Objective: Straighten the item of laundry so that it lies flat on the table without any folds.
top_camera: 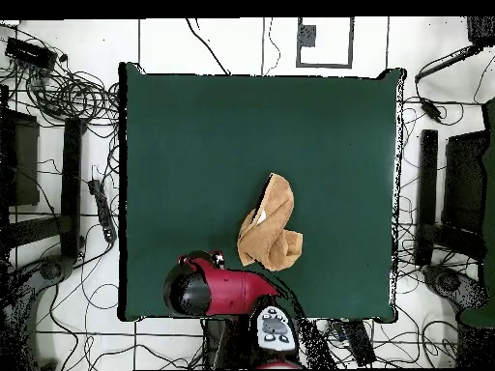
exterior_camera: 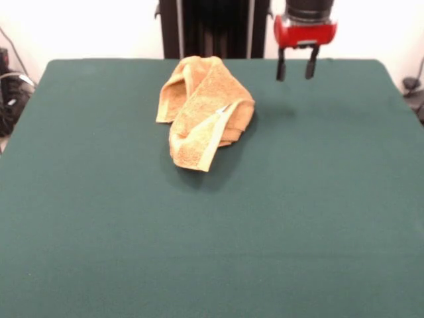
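Note:
The orange-tan towel (exterior_camera: 204, 110) lies crumpled and folded over itself on the dark green table (exterior_camera: 212, 238), toward the far side near the robot. A paler hem strip and a small white tag show on its front fold. In the overhead view the towel (top_camera: 272, 226) sits right of centre, toward the robot's edge of the table (top_camera: 193, 145). My gripper (exterior_camera: 296, 67) hangs above the table to the right of the towel, apart from it, its two black fingers spread and empty. In the overhead view the red arm (top_camera: 208, 288) covers the gripper.
The black pedestal (exterior_camera: 212, 28) stands behind the table's far edge. Cables and dark equipment (top_camera: 58, 145) lie on the floor along both sides of the table.

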Controlling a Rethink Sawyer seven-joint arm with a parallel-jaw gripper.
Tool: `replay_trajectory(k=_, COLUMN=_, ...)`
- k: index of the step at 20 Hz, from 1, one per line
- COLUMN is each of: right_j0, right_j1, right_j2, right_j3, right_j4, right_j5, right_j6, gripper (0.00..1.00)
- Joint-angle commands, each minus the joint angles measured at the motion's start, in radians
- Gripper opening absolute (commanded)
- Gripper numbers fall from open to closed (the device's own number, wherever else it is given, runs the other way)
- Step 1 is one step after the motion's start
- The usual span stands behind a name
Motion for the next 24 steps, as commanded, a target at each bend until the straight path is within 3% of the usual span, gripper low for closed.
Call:
replay_trajectory(k=1, right_j0=0.004, right_j1=0.067, right_j2=0.010, right_j3=-0.067, right_j4=0.006, right_j5=-0.040, right_j6=0.175, gripper=1.00)
replay_trajectory(k=7, right_j0=-0.015, right_j1=0.017, right_j2=-0.008, right_j3=-0.090, right_j4=-0.009, right_j5=0.040, right_j6=0.125, gripper=1.00)
replay_trajectory(k=14, right_j0=-0.026, right_j1=-0.101, right_j2=0.000, right_j3=-0.114, right_j4=0.011, right_j5=0.193, right_j6=0.101, gripper=1.00)
replay_trajectory(k=19, right_j0=-0.023, right_j1=-0.150, right_j2=0.013, right_j3=-0.138, right_j4=0.040, right_j5=0.196, right_j6=0.145, gripper=1.00)
replay_trajectory(k=24, right_j0=0.019, right_j1=-0.135, right_j2=-0.058, right_j3=-0.151, right_j4=0.041, right_j5=0.177, right_j6=0.192, gripper=1.00)
